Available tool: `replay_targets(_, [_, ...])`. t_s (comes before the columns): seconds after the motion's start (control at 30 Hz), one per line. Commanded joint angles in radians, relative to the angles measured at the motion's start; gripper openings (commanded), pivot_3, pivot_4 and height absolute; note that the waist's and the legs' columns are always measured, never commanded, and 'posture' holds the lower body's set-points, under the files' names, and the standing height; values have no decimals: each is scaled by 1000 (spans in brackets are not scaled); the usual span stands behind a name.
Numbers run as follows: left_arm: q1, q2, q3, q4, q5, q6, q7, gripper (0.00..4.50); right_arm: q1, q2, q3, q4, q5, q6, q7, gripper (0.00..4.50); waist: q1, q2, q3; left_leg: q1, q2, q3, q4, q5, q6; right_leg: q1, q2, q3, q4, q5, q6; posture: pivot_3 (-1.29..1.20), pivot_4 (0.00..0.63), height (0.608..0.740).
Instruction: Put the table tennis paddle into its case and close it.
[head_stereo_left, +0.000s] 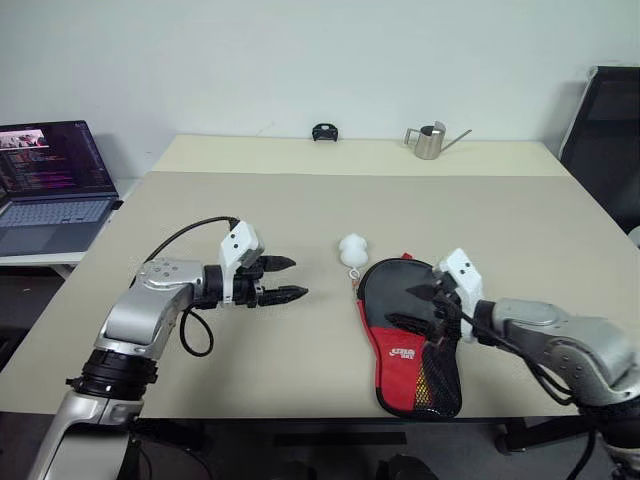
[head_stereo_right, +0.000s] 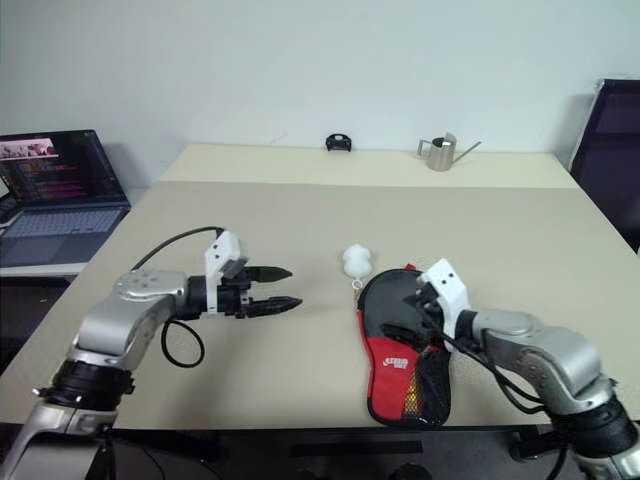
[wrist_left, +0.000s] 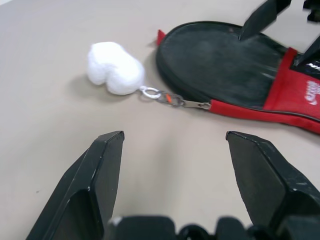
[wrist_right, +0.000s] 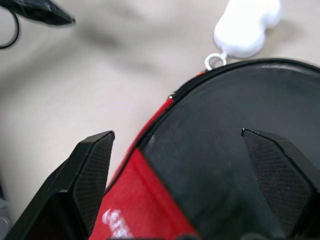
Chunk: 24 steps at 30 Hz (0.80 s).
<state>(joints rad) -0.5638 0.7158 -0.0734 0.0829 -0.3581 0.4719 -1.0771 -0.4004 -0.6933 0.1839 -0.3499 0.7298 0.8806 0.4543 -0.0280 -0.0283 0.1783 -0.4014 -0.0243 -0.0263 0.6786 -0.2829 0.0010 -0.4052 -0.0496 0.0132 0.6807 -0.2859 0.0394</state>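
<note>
At the far left an open grey laptop (head_stereo_left: 45, 185) sat off the beige counter (head_stereo_left: 300, 200). Our left tool (head_stereo_left: 283, 279) hovered with fingers spread, empty, pointing toward the fluffy white pompom zip pull (head_stereo_left: 353, 250). Right of it lay the soft black-and-red paddle-shaped fabric case (head_stereo_left: 405, 335), our right tool (head_stereo_left: 432, 308) spread wide just over its black face, gripping nothing. We could not tell whether the paddle lay inside. We judged it best to pin the case while drawing the pull. The white lettering on the red panel was too small to read.
</note>
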Motion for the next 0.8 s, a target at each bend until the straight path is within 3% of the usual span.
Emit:
replay_targets(0.03, [-47,-26,11,15,26,-12,42,3564,-2,20,3,24,-76,-54,34,4460,1,0,0,0,0,0,0,0,0,0,0,0,0,0,0,0,150,740])
replay_targets(0.4, [-233,-204,-53,281,138,-32,151,3564,44,111,-9,24,-177,-49,42,4460,4,0,0,0,-1,0,1,0,0,0,0,0,1,0,0,0,150,740])
replay_targets(0.5, [-301,-257,-59,396,164,-73,159,4106,50,129,-9,16,-188,-42,40,4500,4,0,0,0,-1,0,1,0,0,0,0,-1,1,0,0,0,150,740])
replay_targets(0.53, [-328,-277,-59,441,174,-90,166,4484,52,135,-10,14,-191,-39,40,4500,4,0,0,0,-1,0,1,0,0,0,0,-1,1,0,0,0,150,740])
replay_targets(0.8, [-553,-417,-59,896,289,-299,286,4484,50,178,-9,12,-215,-28,36,4500,3,0,0,0,-1,1,1,0,0,0,0,-1,1,0,0,0,150,740])
